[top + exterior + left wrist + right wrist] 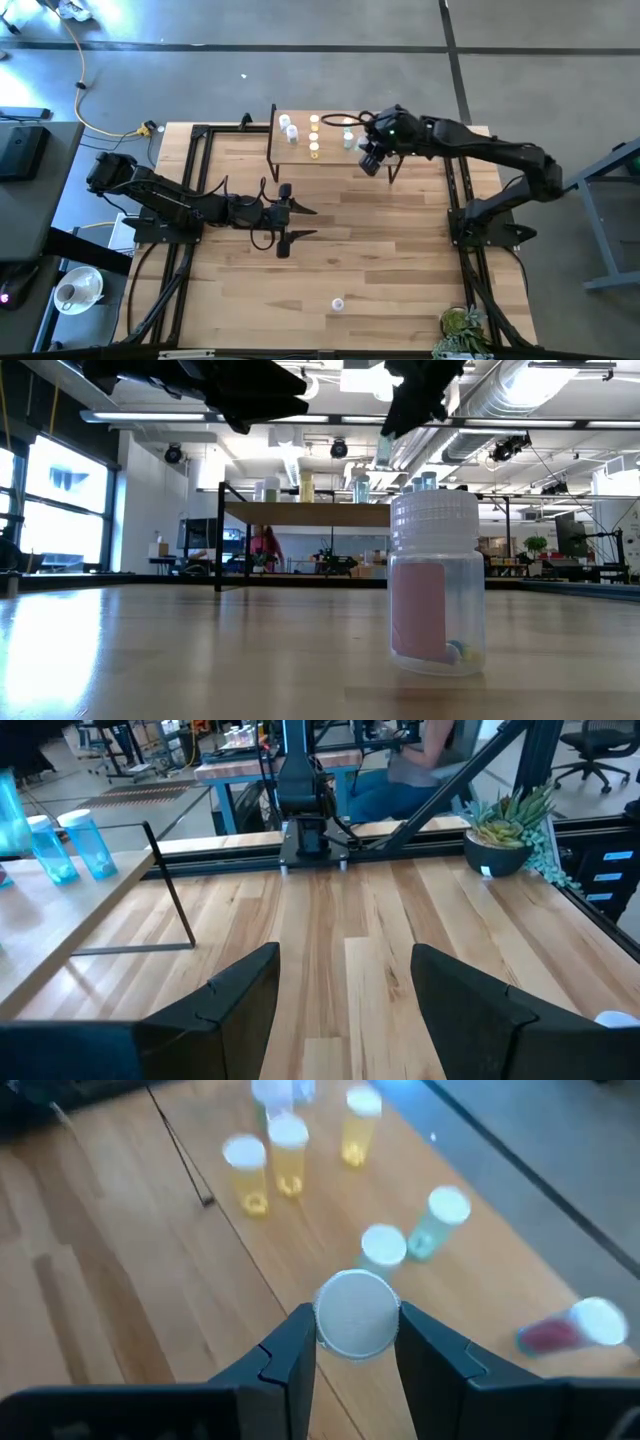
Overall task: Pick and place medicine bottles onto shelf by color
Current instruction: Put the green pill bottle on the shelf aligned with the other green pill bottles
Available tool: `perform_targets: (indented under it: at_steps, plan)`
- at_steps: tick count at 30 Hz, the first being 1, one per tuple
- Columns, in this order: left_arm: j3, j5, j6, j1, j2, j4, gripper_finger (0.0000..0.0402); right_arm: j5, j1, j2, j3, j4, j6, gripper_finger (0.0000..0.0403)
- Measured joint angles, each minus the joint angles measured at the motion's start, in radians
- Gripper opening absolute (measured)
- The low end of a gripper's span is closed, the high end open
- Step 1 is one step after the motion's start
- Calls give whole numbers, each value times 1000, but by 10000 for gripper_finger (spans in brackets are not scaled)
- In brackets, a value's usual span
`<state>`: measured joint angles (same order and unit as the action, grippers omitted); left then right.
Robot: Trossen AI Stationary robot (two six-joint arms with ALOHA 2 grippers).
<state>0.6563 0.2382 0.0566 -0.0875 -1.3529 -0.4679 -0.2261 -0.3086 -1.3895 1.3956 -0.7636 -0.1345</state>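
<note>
Placing step: right gripper (352,1342) clamped on white-capped bottle (356,1312), above shelf (330,153) at table's 12 o'clock, by green bottles (436,1223); next: lower beside matching colour, release; left gripper (303,223) mid-table, jaws apart, idle; clear pink-labelled bottle (436,582) waits at 6 o'clock.

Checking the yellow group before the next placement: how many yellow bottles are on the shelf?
3 yellow bottles, standing close together on the shelf; none looks hidden.

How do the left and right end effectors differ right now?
The left end effector hovers open and empty over the bare table middle; the right end effector is shut on a white-capped bottle above the shelf. Both are dark and two-fingered.
</note>
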Motion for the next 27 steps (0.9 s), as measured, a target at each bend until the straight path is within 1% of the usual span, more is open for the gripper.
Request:
perform_targets:
  at_steps: [5, 11, 16, 19, 27]
  plan:
    - [0, 0, 0, 0, 0, 0, 216, 71, -6, -38, -45, 50, -1, 108]
    - [0, 0, 0, 0, 0, 0, 216, 74, -6, -110, -50, 93, 6, 108]
    - [0, 0, 0, 0, 0, 0, 216, 67, -6, -156, -50, 96, 45, 108]
    - [0, 0, 0, 0, 0, 0, 216, 21, -6, -162, -50, 102, 60, 108]
    - [0, 0, 0, 0, 0, 0, 216, 36, -13, -163, -50, 116, 68, 108]
